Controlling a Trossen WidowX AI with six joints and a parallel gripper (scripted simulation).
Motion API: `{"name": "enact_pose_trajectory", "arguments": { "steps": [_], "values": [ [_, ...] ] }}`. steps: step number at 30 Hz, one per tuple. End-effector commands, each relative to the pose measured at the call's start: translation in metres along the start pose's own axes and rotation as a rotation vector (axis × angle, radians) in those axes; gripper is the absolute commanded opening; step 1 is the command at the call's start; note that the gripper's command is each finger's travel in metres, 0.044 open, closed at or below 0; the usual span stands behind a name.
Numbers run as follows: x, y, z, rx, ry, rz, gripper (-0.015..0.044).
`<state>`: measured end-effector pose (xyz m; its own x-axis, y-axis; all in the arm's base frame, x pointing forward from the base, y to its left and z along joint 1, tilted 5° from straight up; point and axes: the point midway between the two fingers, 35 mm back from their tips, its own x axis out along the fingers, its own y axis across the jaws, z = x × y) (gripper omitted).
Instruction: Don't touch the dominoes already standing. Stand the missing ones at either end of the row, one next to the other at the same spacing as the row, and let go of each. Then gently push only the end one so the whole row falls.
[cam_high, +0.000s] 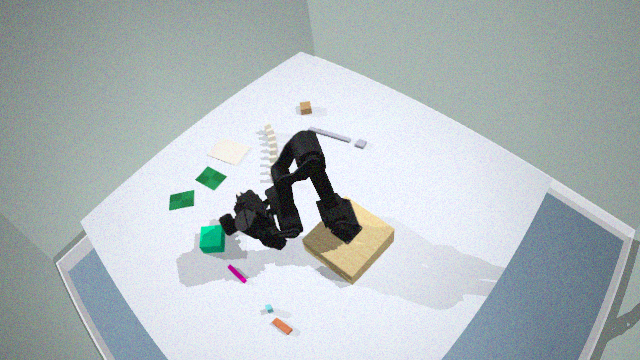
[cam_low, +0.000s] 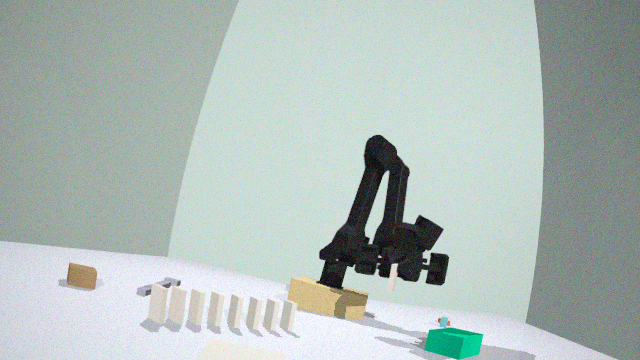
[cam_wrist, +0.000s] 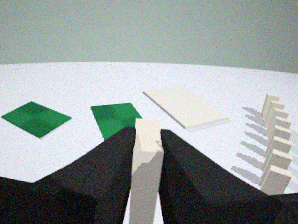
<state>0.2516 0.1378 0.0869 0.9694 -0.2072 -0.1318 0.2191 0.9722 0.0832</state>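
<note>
Several cream dominoes stand upright in a slightly curved row, with the domino at one end (cam_low: 158, 304) and the domino at the other end (cam_low: 288, 315) both in the exterior view. The row's near domino (cam_wrist: 276, 179) shows at the right of the wrist view; in the top view the arm partly hides the row (cam_high: 271, 141). My gripper (cam_low: 393, 267) (cam_wrist: 147, 139) is shut on a cream domino (cam_low: 392, 281) (cam_wrist: 146, 167). It holds this domino in the air, well above the table and off to one side of the row, touching no standing domino.
A green block (cam_high: 212, 239) (cam_low: 454, 343) is near the gripper. Two green tiles (cam_high: 211, 178) (cam_high: 181, 200) and a cream plate (cam_high: 229, 152) (cam_wrist: 187, 106) lie flat beyond. A magenta stick (cam_high: 237, 273), an orange piece (cam_high: 282, 326), a cyan cube (cam_high: 269, 308), a brown block (cam_high: 305, 108) and a grey bar (cam_high: 330, 134) lie around.
</note>
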Motion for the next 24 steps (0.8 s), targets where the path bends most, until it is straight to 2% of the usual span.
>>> {"name": "enact_pose_trajectory", "arguments": {
  "steps": [1, 24],
  "values": [
    [0.002, 0.003, -0.005, 0.014, -0.002, -0.003, 0.0029],
    [0.012, 0.004, -0.051, 0.027, 0.012, -0.016, 0.0029]
  ]
}}
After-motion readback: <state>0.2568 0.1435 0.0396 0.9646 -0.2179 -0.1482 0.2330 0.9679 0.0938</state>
